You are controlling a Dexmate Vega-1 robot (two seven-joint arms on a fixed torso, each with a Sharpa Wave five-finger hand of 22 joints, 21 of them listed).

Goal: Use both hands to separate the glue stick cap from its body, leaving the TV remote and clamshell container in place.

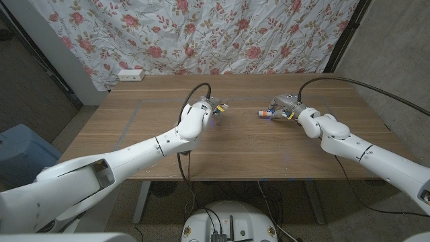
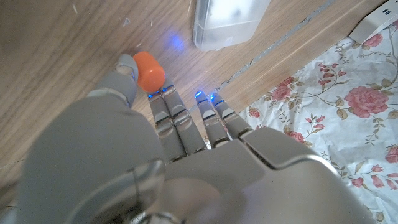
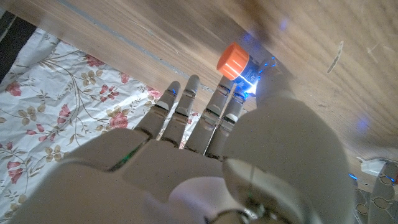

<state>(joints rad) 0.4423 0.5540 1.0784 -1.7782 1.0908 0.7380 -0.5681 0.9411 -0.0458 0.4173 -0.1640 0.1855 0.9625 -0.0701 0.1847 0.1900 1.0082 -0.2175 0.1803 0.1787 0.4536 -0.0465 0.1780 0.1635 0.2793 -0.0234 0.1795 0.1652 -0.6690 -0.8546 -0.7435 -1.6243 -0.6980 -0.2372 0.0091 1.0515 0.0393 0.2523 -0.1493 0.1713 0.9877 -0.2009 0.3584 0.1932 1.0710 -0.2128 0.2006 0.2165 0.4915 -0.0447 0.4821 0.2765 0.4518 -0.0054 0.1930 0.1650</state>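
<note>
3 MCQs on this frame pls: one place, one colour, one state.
1. The clamshell container lies:
A on the cloth
B on the table, past the left hand
C on a shelf
2. The cap at the left hand's thumb is:
A orange
B green
C black
3. The left hand and right hand are:
A clasped
B both empty
C apart, each with a piece

B: left wrist view shows it on wood.
A: plainly orange.
C: head view shows a gap; the right hand holds the glue stick body.

A makeshift lab: wooden table [image 1: 242,144] before a hung floral sheet [image 1: 201,33], power strip [image 1: 131,75] behind.
</note>
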